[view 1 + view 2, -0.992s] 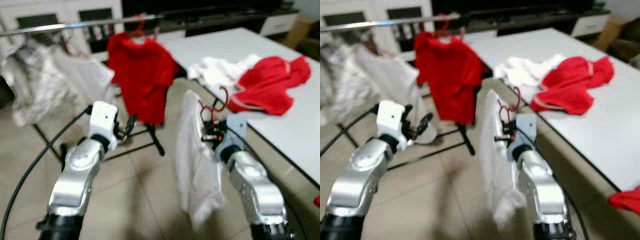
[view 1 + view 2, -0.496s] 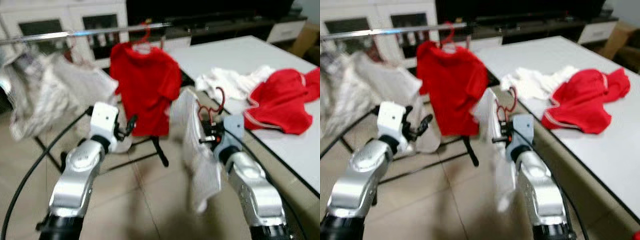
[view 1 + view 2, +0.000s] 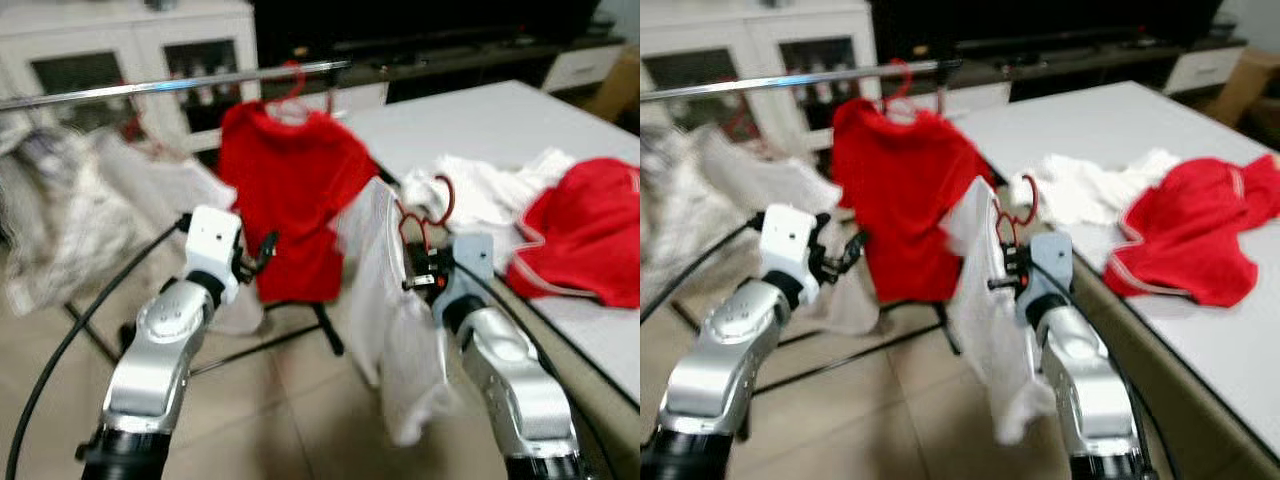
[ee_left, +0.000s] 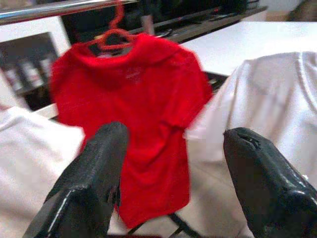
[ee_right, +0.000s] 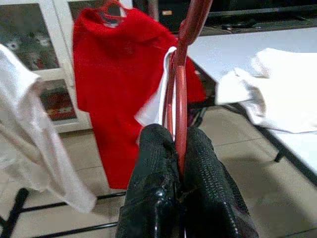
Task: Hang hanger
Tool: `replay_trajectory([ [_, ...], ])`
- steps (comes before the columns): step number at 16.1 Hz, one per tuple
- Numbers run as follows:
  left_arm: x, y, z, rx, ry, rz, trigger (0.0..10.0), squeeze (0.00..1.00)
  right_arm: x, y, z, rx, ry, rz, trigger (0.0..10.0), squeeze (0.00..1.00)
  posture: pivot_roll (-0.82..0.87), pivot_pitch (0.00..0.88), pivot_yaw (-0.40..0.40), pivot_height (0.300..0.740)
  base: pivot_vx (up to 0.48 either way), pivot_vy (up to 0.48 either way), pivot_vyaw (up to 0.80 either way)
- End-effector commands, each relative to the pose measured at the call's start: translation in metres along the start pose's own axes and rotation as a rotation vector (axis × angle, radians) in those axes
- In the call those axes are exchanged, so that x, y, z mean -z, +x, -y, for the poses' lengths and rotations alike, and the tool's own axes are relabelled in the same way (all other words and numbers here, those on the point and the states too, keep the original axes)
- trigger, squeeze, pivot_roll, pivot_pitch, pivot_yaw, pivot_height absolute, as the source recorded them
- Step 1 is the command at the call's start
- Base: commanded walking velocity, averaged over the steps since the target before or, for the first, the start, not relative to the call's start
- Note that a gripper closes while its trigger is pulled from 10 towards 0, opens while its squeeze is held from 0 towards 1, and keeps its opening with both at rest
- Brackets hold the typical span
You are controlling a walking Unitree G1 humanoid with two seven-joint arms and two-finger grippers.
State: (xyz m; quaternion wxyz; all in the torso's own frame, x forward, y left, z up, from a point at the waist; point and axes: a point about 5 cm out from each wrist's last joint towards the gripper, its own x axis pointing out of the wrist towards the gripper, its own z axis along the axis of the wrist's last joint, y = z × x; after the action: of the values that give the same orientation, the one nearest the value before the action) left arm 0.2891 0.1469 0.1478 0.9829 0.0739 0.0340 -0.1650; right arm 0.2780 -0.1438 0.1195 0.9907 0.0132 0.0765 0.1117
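One red hanger (image 5: 179,94) with white shirt (image 3: 395,310), right gripper (image 5: 179,148) clamped on it

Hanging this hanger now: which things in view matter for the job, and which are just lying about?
For the job:
- right gripper, shut on the red hanger
- white shirt on that hanger
- clothes rail
- left gripper, open

Lying about:
- hung red T-shirt
- red garment and white garment on the table
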Motion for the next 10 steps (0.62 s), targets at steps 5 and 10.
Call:
replay_trajectory([
  [5, -0.005, -0.0002, 0.0031, 0.004, 0.007, 0.017, 10.0, 0.0, -0.0113, 0.0038, 0.003, -0.066, -0.052, 0.022, 10.0, 0.0, -0.09, 0.0, -0.02, 0.74, 0.398, 0.0, 0.0],
  [10, -0.0054, 0.0031, 0.0069, 0.015, 0.005, 0.024, 10.0, 0.0, -0.0106, 0.0031, 0.0063, -0.066, -0.077, 0.013, 10.0, 0.0, -0.1, 0.0, -0.007, 0.74, 0.398, 0.0, 0.75],
])
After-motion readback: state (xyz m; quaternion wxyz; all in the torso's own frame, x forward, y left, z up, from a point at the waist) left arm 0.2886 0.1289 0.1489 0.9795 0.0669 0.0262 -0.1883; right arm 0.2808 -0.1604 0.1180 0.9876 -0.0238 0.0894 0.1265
